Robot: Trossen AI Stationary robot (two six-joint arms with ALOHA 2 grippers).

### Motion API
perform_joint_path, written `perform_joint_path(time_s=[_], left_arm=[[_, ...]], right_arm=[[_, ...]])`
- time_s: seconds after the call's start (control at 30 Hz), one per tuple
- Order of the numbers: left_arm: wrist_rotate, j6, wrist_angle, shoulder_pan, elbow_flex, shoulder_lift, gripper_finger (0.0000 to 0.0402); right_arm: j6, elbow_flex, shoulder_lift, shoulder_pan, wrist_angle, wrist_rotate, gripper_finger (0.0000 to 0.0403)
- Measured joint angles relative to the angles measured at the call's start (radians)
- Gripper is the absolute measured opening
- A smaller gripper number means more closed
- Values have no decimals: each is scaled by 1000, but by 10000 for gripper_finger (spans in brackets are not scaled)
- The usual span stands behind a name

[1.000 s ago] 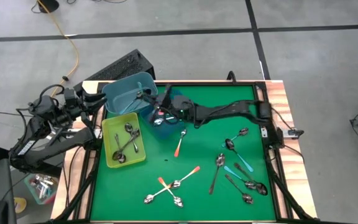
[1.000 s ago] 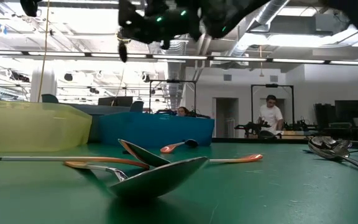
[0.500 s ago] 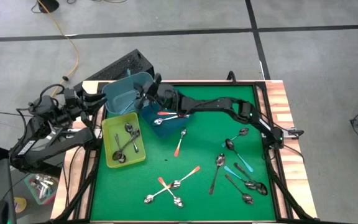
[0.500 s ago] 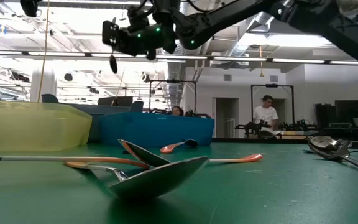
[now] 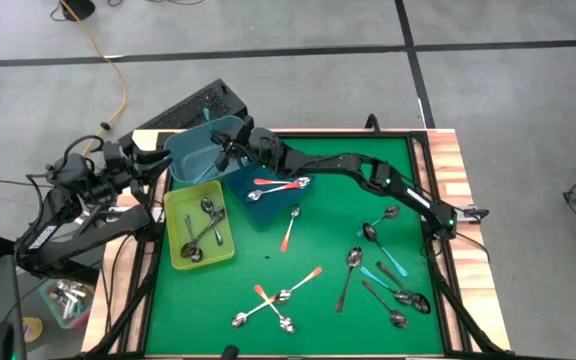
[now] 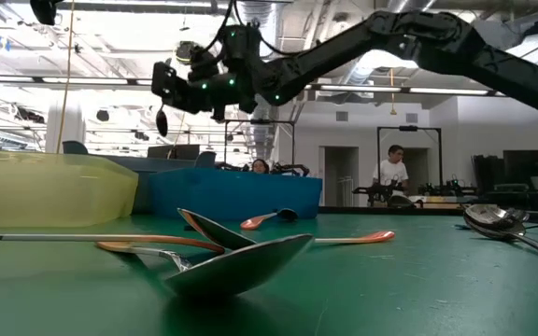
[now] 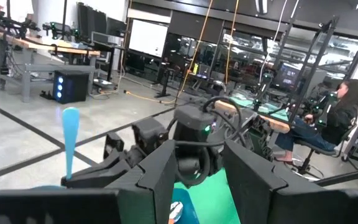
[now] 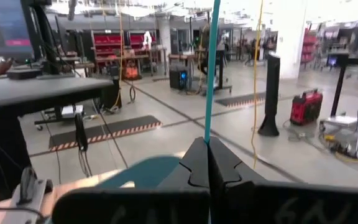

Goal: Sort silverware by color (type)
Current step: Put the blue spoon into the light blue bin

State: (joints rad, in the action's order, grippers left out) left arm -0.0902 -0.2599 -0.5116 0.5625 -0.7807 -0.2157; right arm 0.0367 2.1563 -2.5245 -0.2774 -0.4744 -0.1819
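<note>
While its two dark fingers press together on the light teal-blue handle of a small spoon (image 8: 211,68), the right gripper (image 5: 230,153) hangs above the teal plastic bin (image 5: 196,152) at the green mat's (image 5: 338,250) far left corner, the handle standing upright past the fingers; in the low view the spoon's metal bowl (image 6: 162,121) dangles below the gripper, clear of the bins.

Just beside that bin sits a dark blue tray (image 5: 268,205) holding orange-red-handled spoons (image 5: 273,183), and along the mat's left edge lies a yellow-green tray (image 5: 180,245) with plain metal spoons (image 5: 206,230) in it.

Open green lies through the mat's middle, with only a single orange-handled spoon (image 5: 289,231) there. Near the front edge a crossed cluster of orange-handled spoons (image 5: 273,300) lies, and toward the right edge a mixed scatter of teal-handled and metal spoons (image 5: 383,270) crowds the mat.

The left gripper (image 7: 197,171) waits off the table's left side, its fingers parted and holding nothing.

From above, the right arm's wrist covers part of the teal bin, but most of its inside is visible. In the low view a near metal spoon (image 6: 241,261) blocks much of the mat behind it.
</note>
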Motion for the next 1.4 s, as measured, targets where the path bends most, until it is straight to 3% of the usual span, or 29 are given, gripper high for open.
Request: perform_joint_path(time_s=[0.67, 1.4], left_arm=[[0, 16, -4, 0, 0, 0, 122], [27, 13, -7, 0, 0, 0, 122]], right_arm=[[103, -10, -51, -22, 53, 53, 1], [143, -10, -51, -45, 249, 52, 18]])
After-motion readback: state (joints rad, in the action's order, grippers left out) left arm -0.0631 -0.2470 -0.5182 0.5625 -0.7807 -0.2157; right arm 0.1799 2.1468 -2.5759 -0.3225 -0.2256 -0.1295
